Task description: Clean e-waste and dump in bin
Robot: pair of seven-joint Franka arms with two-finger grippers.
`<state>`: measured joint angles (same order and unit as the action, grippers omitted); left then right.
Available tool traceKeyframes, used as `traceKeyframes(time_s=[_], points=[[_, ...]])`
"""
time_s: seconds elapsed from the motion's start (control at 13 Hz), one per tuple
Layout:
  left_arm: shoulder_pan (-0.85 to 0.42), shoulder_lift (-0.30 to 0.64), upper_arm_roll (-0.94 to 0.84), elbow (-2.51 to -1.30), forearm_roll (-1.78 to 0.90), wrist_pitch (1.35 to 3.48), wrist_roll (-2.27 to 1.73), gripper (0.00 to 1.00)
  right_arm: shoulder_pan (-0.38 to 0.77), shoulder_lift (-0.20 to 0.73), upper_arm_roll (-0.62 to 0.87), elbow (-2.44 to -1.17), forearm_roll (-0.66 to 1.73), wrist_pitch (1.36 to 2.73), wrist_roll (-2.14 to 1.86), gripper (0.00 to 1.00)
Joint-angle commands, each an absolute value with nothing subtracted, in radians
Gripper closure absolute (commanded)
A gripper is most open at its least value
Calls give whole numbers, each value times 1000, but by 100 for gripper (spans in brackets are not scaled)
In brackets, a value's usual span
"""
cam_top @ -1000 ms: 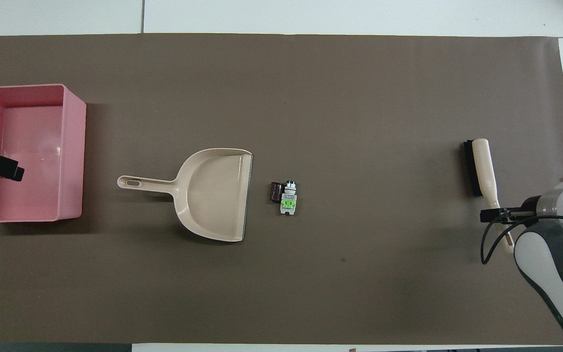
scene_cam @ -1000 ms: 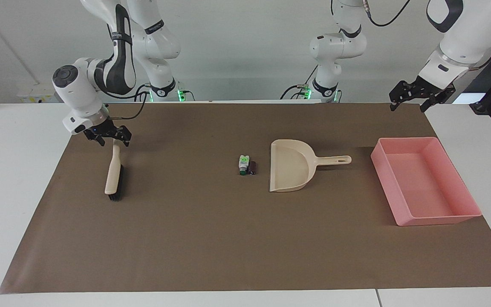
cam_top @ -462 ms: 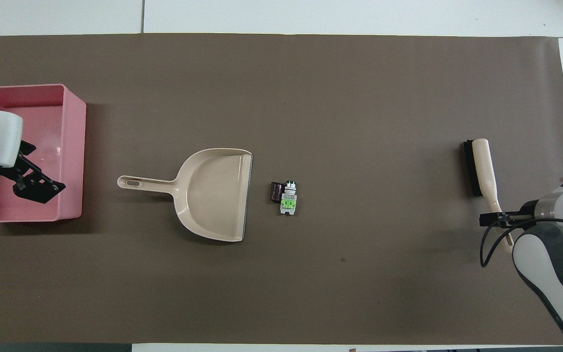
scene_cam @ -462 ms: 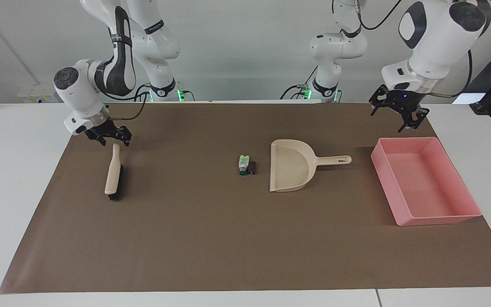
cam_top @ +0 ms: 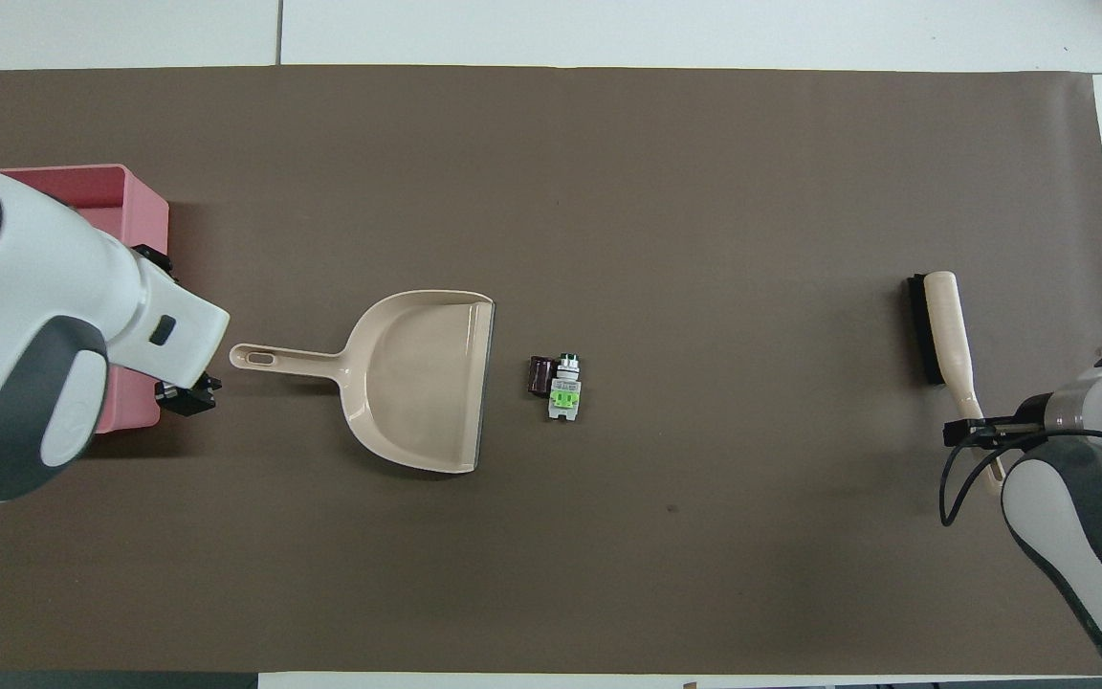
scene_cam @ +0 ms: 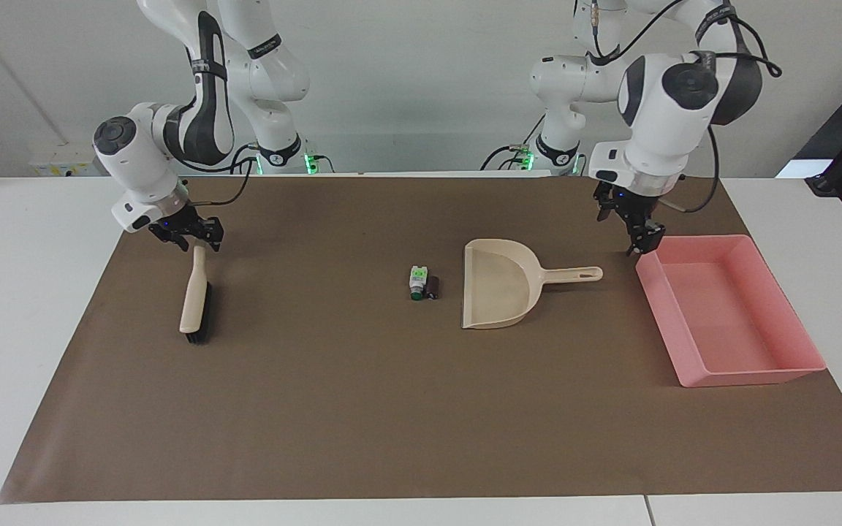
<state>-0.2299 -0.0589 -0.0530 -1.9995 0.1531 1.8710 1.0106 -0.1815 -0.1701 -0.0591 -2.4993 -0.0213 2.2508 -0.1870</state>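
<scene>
Facing view, scanned across from the right arm's end of the table.

Right gripper: low over the handle end of the brush, fingers spread on either side of the handle tip; cannot tell whether they touch it. Brush lies flat on the brown mat, bristles on its edge.

E-waste: two small pieces lying side by side and touching at mid-mat, the white-and-green one toward the right arm's end, the dark maroon one toward the dustpan. Both sit just beside the dustpan's open lip, apart from it.

Dustpan: flat on the mat, handle pointing toward the bin.

Left gripper: pointing down, above the gap between the dustpan handle's end and the bin's near corner. Holds nothing; fingers spread wide.

Bin: pink tray at the left arm's end.
</scene>
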Motion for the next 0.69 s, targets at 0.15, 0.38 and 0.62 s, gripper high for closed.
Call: traceKeyframes(time_s=[0.15,0.38,0.62], points=[[-348,-14,-41,-2121,326,1986,980,3,-198,-178,-51,-2510,-21,2264,-210,100],[-394,26,-41,-2175,448,2045,916,5,-193,-173,-51,-2499,-17,2258,-206,100],[-409,46,-41,-2206,494,2082,876,7,-173,-172,-45,-2436,-17,2188,-192,100]])
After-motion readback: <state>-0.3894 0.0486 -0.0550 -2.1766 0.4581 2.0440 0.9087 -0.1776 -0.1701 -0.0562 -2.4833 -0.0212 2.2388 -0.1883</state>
